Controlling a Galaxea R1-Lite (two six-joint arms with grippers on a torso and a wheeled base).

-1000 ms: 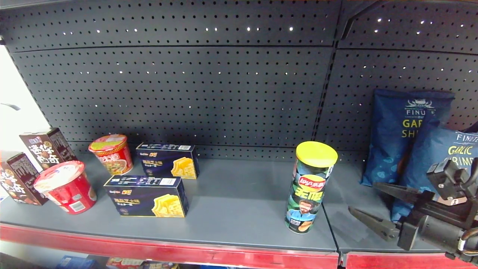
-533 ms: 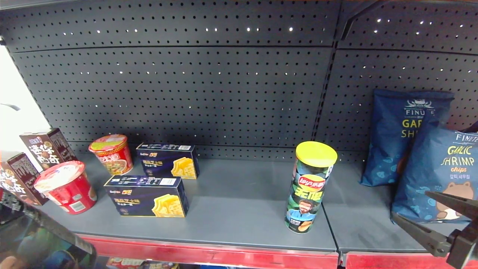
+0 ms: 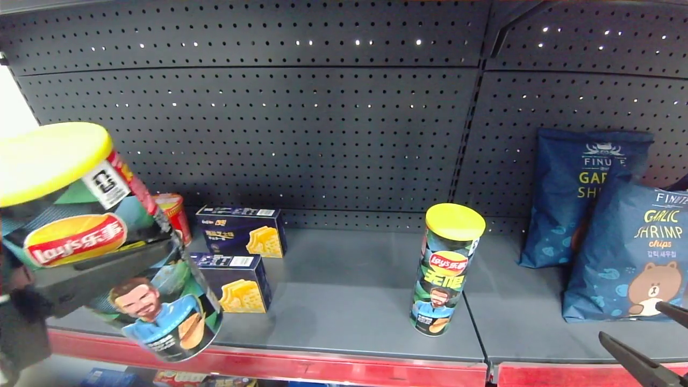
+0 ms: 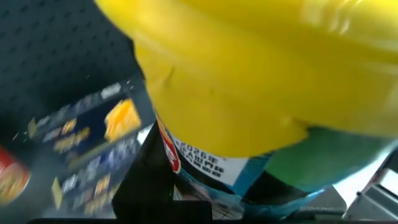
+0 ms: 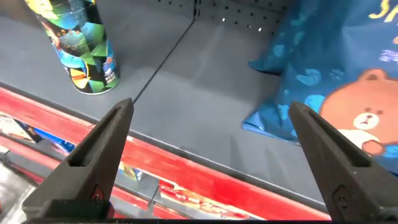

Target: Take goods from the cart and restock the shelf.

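My left gripper (image 3: pixel 80 277) is shut on a chip can (image 3: pixel 75 215) with a yellow lid, held tilted in front of the shelf's left end, above its red front edge. The left wrist view shows the same can (image 4: pixel 249 155) close up under its yellow lid (image 4: pixel 249 68). A matching chip can (image 3: pixel 448 269) stands upright on the grey shelf (image 3: pixel 344 290) right of centre. My right gripper (image 3: pixel 631 321) hangs open and empty at the lower right, in front of the shelf edge. In the right wrist view my right gripper (image 5: pixel 211 106) points at bare shelf between the standing can (image 5: pixel 81 43) and a blue bag (image 5: pixel 336 81).
Two dark blue boxes (image 3: pixel 242 231) (image 3: pixel 236 282) and a red noodle cup (image 3: pixel 174 215) sit on the left half, partly behind the held can. Two blue chip bags (image 3: pixel 583 188) (image 3: pixel 634 247) lean at the right. Bare shelf lies between the boxes and the standing can.
My left arm has risen from the lower left with the can, now covering the cups and brown boxes. My right gripper has drawn back down and to the right, away from the shelf.
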